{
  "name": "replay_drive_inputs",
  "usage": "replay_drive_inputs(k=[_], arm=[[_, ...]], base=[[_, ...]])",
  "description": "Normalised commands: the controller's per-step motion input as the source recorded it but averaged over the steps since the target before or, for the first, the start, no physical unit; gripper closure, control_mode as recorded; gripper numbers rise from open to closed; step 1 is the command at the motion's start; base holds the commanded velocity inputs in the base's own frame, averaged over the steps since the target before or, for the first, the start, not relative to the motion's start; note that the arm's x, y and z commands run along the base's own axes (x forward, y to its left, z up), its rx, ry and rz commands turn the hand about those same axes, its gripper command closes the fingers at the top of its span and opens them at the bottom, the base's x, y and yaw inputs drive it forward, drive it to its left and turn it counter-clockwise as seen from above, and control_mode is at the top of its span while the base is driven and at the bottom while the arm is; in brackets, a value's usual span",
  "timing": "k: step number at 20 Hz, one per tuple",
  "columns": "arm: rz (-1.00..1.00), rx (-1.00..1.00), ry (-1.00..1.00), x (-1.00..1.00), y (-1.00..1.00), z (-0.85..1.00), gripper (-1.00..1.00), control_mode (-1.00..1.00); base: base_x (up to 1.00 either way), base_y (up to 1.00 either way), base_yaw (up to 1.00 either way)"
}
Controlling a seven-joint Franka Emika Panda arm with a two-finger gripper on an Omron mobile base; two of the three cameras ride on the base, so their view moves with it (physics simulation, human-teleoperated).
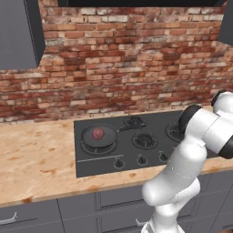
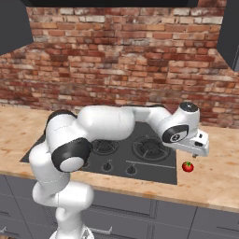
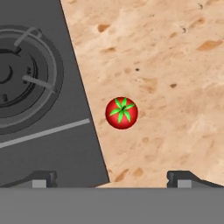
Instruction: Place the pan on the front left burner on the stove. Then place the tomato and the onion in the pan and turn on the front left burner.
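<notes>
The dark pan (image 1: pixel 98 138) sits on the front left burner of the black stove (image 1: pixel 136 152), its thin handle pointing back right. The pinkish onion (image 1: pixel 98 133) lies inside the pan. The burner itself is mostly covered by the pan. The red tomato (image 2: pixel 187 166) with its green stem rests on the wooden counter just right of the stove (image 2: pixel 140 161). My gripper (image 2: pixel 197 151) hangs open above it. In the hand view the tomato (image 3: pixel 121 113) lies ahead, between the spread fingertips (image 3: pixel 41 178), with nothing held by the gripper (image 3: pixel 112 179).
A right-hand burner (image 3: pixel 17 87) and the stove's edge lie left of the tomato in the hand view. Small knobs (image 1: pixel 142 159) line the stove's front. The wooden counter (image 1: pixel 36 159) spreads to both sides, a brick wall (image 1: pixel 127 68) stands behind, and dark cabinets (image 1: pixel 18 32) hang above.
</notes>
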Motion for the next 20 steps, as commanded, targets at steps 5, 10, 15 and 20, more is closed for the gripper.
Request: replay_drive_inputs(k=[5,10,15,20], arm=[[0.0,0.0,0.03,0.14,-0.09,-0.26,-1.0,-1.0],[0.0,0.0,0.04,0.16,-0.1,-0.28,-1.0,-1.0],[0.0,0.0,0.03,0.12,-0.12,-0.28,-1.0,-1.0],[0.0,0.03,0.02,0.05,-0.05,-0.23,-1.0,-1.0]], base=[[0.0,0.0,0.0],[0.0,0.0,0.0],[0.0,0.0,0.0],[0.0,0.0,0.0]])
